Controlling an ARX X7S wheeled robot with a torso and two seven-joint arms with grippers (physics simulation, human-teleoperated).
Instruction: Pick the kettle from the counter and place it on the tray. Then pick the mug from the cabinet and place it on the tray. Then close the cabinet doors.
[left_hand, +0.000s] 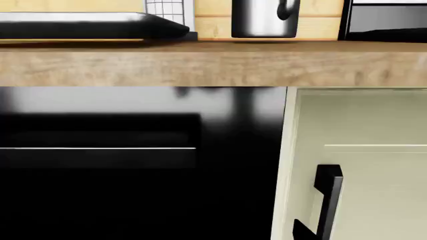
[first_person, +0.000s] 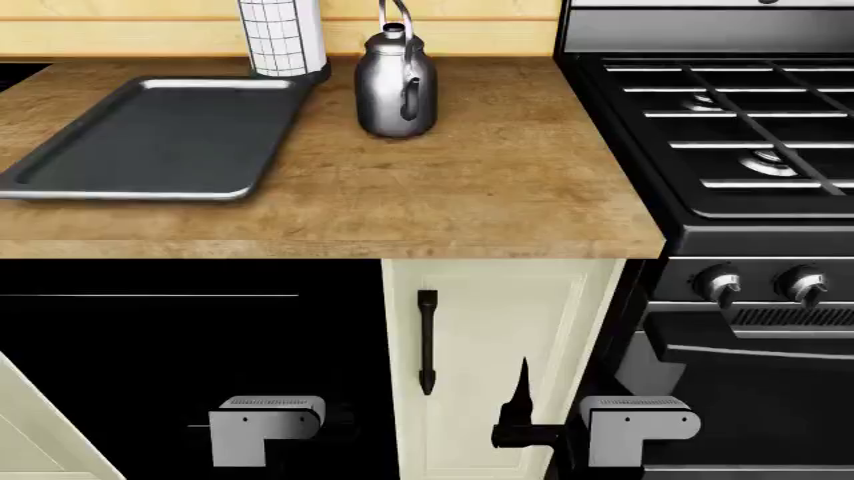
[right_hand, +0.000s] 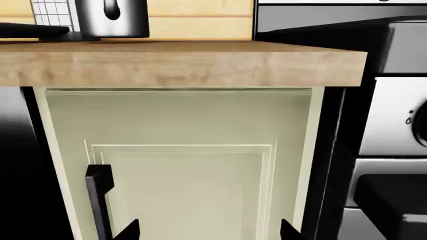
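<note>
The silver kettle (first_person: 395, 85) stands on the wooden counter (first_person: 441, 190), just right of the dark grey tray (first_person: 127, 193). The kettle also shows in the left wrist view (left_hand: 265, 19) and the right wrist view (right_hand: 112, 19). Both grippers hang low in front of the cabinet, below the counter edge. My left gripper (first_person: 334, 420) faces a closed black appliance front; one fingertip (left_hand: 303, 231) shows far to the side. My right gripper (right_hand: 208, 232) is open and empty before the closed cabinet door (right_hand: 180, 165). The mug is out of view.
A white roll in a wire holder (first_person: 283, 35) stands behind the tray. The black gas stove (first_person: 721, 120) and the oven with knobs (first_person: 761, 285) are on the right. The closed door's bar handle (first_person: 426, 340) is between the grippers. A closed cabinet front shows at the lower left.
</note>
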